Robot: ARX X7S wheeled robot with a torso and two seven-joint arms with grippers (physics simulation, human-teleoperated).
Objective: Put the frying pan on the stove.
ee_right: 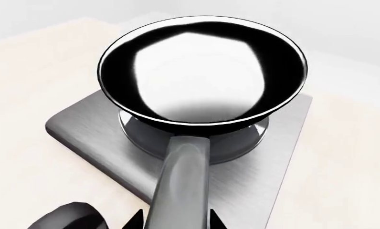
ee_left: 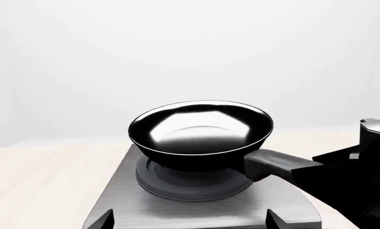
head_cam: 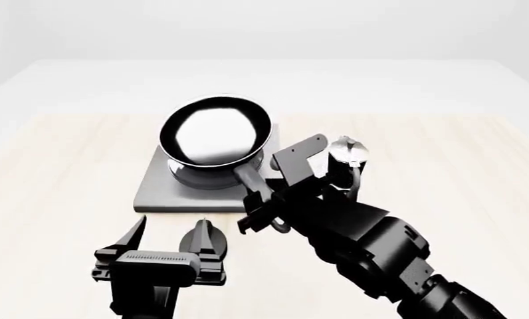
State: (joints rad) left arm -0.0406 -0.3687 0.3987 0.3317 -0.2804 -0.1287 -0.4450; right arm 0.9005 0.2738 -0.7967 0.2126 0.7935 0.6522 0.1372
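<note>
The glossy black frying pan (head_cam: 216,133) sits over the dark rings of the grey stove (head_cam: 158,189), its grey handle pointing toward me. My right gripper (head_cam: 257,207) is shut on the handle; in the right wrist view the handle (ee_right: 184,181) fills the gap of the right gripper (ee_right: 177,222), with the pan (ee_right: 203,71) and stove (ee_right: 81,126) beyond. I cannot tell whether the pan rests fully on the rings. My left gripper (head_cam: 171,239) is open and empty just in front of the stove. The left wrist view shows the left gripper (ee_left: 190,222), the pan (ee_left: 199,129) and the stove (ee_left: 126,200).
A small black-and-silver moka pot (head_cam: 347,153) stands on the light wooden table (head_cam: 60,166) right of the stove, just behind my right arm. A round black shape (ee_right: 69,217) shows beside the right gripper. My right arm (ee_left: 362,157) fills one side of the left wrist view.
</note>
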